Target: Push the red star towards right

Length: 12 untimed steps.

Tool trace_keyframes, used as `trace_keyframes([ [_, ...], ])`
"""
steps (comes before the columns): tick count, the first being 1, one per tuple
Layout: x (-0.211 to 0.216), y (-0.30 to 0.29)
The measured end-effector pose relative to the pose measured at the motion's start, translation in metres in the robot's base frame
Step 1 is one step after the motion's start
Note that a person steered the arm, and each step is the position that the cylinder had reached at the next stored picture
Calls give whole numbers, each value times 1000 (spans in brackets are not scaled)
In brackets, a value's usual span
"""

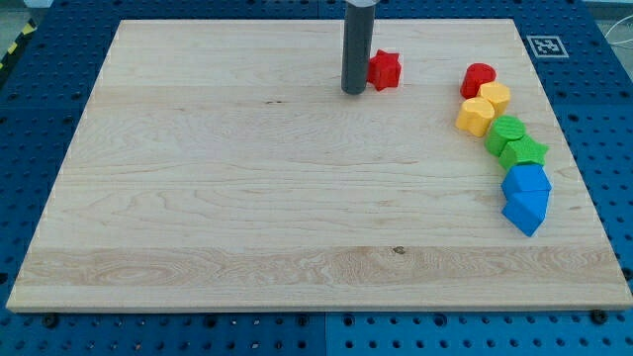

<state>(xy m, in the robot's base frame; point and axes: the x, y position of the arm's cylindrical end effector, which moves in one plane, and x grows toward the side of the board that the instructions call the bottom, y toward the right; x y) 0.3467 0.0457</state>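
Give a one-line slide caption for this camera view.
My tip sits at the red star from the view's left, poised to push it right.

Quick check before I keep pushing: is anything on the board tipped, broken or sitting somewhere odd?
Nothing stands out. The red star sits flat near the view's top with my tip at its left side. The other blocks curve down the view's right edge, from the red block to the blue blocks, none damaged.
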Motion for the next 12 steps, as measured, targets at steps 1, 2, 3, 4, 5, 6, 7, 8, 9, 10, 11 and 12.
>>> trace_keyframes([
  [1, -3, 16],
  [2, -26, 28],
  [3, -51, 38],
  [4, -58, 44],
  [5, -57, 6],
  [6, -75, -29],
  [7, -106, -39],
  [8, -113, -32],
  [9, -102, 4],
  [10, -93, 31],
  [11, -80, 50],
  [12, -75, 64],
])
